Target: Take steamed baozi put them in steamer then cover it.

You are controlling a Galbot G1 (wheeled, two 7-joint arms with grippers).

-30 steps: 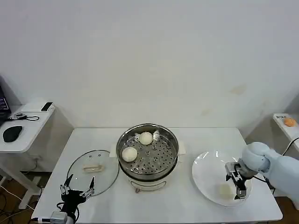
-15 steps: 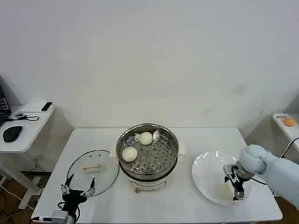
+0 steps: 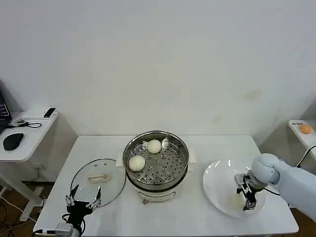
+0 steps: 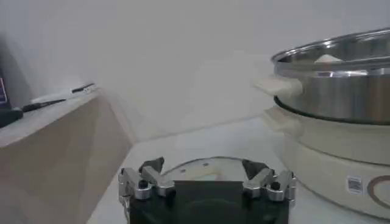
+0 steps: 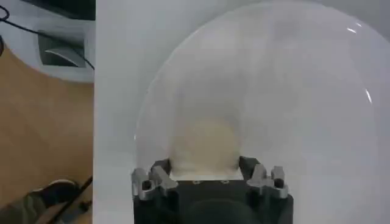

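right claw [image 3: 248, 203] hangs low over the white plate [image 3: 217, 173], fingers apart on either side of 1 baozi [image 5: 204, 143], not clamped. 2 baozi [image 3: 137, 162] sit in the steamer [image 3: 156, 165] at desk [image 3: 197, 217] centre. cover [image 3: 98, 180] lies left of it. left claw [image 3: 82, 203] hovers open near the cover's front edge

Even, bright, diffuse light fills the room, leaving only faint soft shadows on the counter [image 3: 197, 217]. The steamer [image 3: 156, 163] rim carries mild reflections, and small white glints streak the plate [image 5: 292, 103]. Both wrist views are soft, washed pale, and the plate's bun [image 5: 204, 146] has blurred edges.
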